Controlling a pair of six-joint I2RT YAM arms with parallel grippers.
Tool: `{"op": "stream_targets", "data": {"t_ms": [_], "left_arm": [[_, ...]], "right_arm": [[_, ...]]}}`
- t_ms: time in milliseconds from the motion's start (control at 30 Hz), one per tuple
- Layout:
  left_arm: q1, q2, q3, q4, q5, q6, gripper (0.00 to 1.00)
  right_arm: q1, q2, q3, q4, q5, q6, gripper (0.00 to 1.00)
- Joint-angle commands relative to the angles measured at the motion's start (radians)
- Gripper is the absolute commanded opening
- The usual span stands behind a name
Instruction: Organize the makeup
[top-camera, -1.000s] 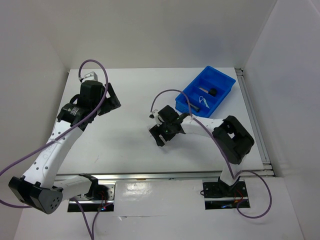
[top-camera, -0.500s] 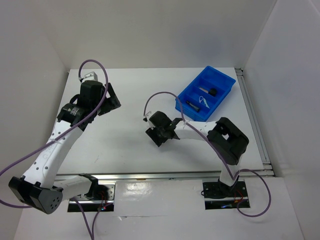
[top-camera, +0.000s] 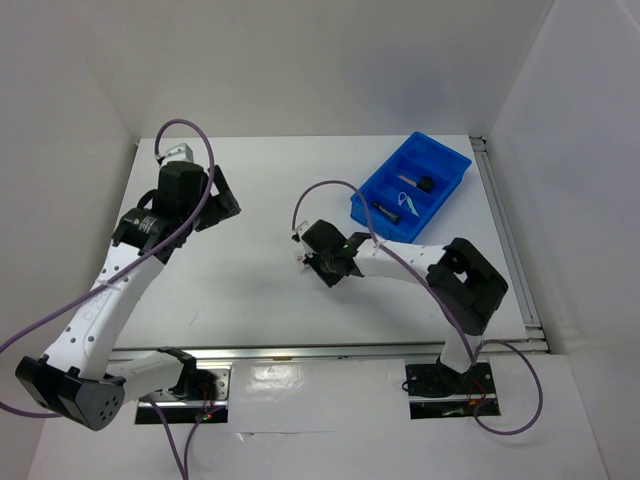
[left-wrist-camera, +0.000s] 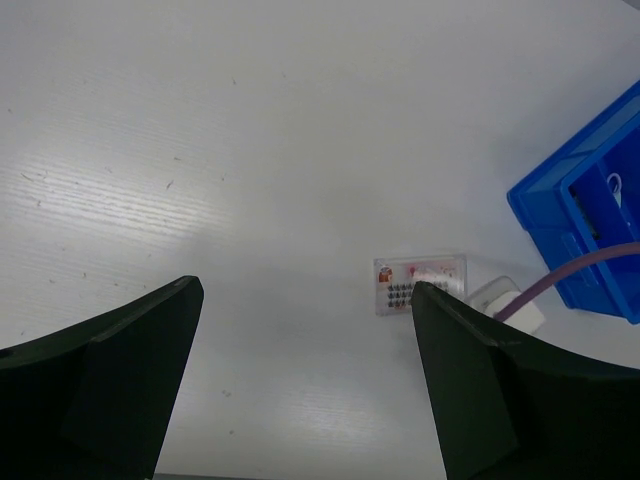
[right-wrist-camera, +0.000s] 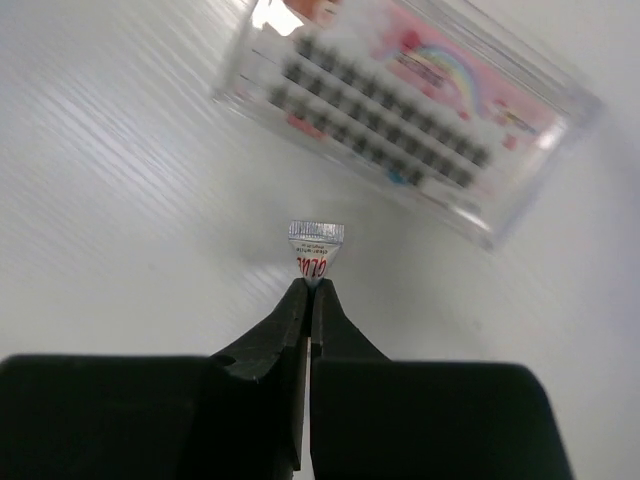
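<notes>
My right gripper (right-wrist-camera: 310, 290) is shut on the narrow end of a small white sachet with red print (right-wrist-camera: 316, 248), low over the table. In the top view this gripper (top-camera: 311, 263) is at the table's middle, left of the blue bin (top-camera: 441, 151). Inside the bin lie a tiny black cube (top-camera: 427, 184), a small pair of light-coloured scissors and a slim black tube (top-camera: 382, 210). My left gripper (left-wrist-camera: 305, 380) is open with nothing between its fingers, hanging over the table's left side (top-camera: 222, 195). The tan cylinder is in the blue bin.
A clear flat case of false lashes with pink print (right-wrist-camera: 410, 120) lies on the table just beyond the sachet, also in the left wrist view (left-wrist-camera: 420, 284). The blue bin (left-wrist-camera: 580, 200) stands at the back right. White walls enclose the table.
My right gripper's jaws have closed, from wide open onto the sachet, after the wrist shifted a little to the left and turned. The left arm has hardly moved.
</notes>
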Motion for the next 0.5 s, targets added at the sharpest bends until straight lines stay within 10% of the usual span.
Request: {"op": "stream_targets", "data": {"t_ms": [0, 467], "left_arm": [[0.005, -0.045, 0.017, 0.024, -0.019, 0.012, 1.00], [0.005, -0.010, 0.023, 0.027, 0.001, 0.021, 1.00]], "right_arm": [[-0.011, -0.148, 0.036, -0.110, 0.143, -0.015, 0.00], [-0.376, -0.053, 0.267, -0.010, 0.393, -0.081, 0.00]]}}
